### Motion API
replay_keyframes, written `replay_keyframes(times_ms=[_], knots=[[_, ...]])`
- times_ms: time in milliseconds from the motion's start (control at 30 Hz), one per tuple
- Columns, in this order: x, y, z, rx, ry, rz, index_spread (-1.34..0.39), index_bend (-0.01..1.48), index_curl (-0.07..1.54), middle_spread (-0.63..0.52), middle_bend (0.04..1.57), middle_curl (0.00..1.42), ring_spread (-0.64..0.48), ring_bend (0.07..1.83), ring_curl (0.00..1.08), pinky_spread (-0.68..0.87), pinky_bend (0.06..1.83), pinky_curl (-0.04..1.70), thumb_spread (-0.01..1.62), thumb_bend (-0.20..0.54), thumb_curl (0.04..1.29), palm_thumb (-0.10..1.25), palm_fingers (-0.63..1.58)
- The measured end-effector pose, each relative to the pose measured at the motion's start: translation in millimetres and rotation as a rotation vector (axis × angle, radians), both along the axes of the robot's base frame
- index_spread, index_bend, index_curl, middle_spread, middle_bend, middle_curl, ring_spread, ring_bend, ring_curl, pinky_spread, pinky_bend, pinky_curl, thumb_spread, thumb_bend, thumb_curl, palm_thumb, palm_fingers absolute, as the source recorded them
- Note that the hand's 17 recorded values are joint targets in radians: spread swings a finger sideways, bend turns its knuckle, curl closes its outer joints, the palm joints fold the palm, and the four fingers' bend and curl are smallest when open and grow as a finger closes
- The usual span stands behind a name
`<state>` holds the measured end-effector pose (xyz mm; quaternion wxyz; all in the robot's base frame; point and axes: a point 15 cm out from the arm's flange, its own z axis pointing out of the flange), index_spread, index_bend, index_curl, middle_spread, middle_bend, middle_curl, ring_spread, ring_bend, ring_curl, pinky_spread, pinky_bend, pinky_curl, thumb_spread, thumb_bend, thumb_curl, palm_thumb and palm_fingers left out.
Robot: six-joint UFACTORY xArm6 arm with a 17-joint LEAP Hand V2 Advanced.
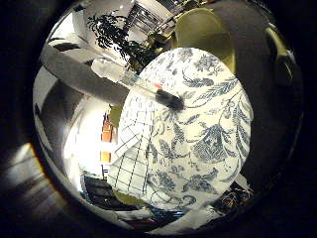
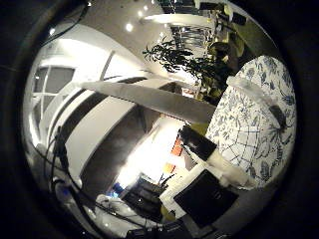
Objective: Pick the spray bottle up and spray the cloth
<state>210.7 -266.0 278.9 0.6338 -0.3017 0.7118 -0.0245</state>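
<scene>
A clear spray bottle (image 1: 124, 75) with a whitish head and a dark base stands upright on a round table with a blue floral tablecloth (image 1: 203, 129). A white cloth with dark grid lines (image 1: 129, 164) lies at the table's edge, next to the bottle. The little finger side palm view shows these small and away from the palm. In the thumb side palm view the bottle (image 2: 261, 97) and the grid cloth (image 2: 234, 149) are on the same table. My right hand (image 2: 204, 184) shows there as white and black fingers stretched out with nothing between them.
A leafy plant (image 1: 114, 35) and a yellow chair (image 1: 203, 35) stand behind the table. A long grey beam (image 2: 140, 95) runs towards the table. Shelves with small items (image 1: 104, 134) stand beyond the cloth side of the table.
</scene>
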Motion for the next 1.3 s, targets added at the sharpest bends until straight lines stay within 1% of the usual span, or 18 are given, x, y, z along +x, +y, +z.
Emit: replay_keyframes(times_ms=[267, 467, 700, 800, 967, 1300], knots=[[-0.8, -1.2, -32.1, 0.027, -0.029, 0.005, -0.13, 0.15, 0.28, 0.14, 0.37, 0.37, 0.2, 0.52, 0.28, 0.38, 0.52, 0.26, 1.06, -0.021, 0.41, 0.75, 0.17], [-0.3, -0.7, -45.2, 0.042, -0.043, 0.006, -0.13, 0.15, 0.28, 0.14, 0.37, 0.37, 0.19, 0.52, 0.28, 0.38, 0.52, 0.26, 1.06, -0.022, 0.41, 0.75, 0.17], [-4.0, -17.7, -78.6, 0.051, 0.011, -0.045, -0.13, 0.16, 0.28, 0.14, 0.37, 0.37, 0.19, 0.52, 0.28, 0.37, 0.51, 0.26, 1.06, -0.021, 0.42, 0.77, 0.17], [6.9, -21.3, -82.0, 0.046, 0.012, -0.048, -0.13, 0.16, 0.28, 0.14, 0.37, 0.37, 0.19, 0.52, 0.28, 0.37, 0.51, 0.26, 1.06, -0.021, 0.43, 0.77, 0.17], [31.4, -18.6, -81.4, 0.054, -0.013, -0.033, -0.13, 0.15, 0.28, 0.14, 0.37, 0.37, 0.19, 0.52, 0.28, 0.37, 0.51, 0.27, 1.06, -0.021, 0.43, 0.77, 0.17], [73.8, -13.9, -94.1, 0.052, 0.015, -0.009, -0.12, 0.15, 0.28, 0.13, 0.39, 0.38, 0.19, 0.52, 0.29, 0.37, 0.5, 0.27, 1.06, -0.022, 0.43, 0.77, 0.17]])
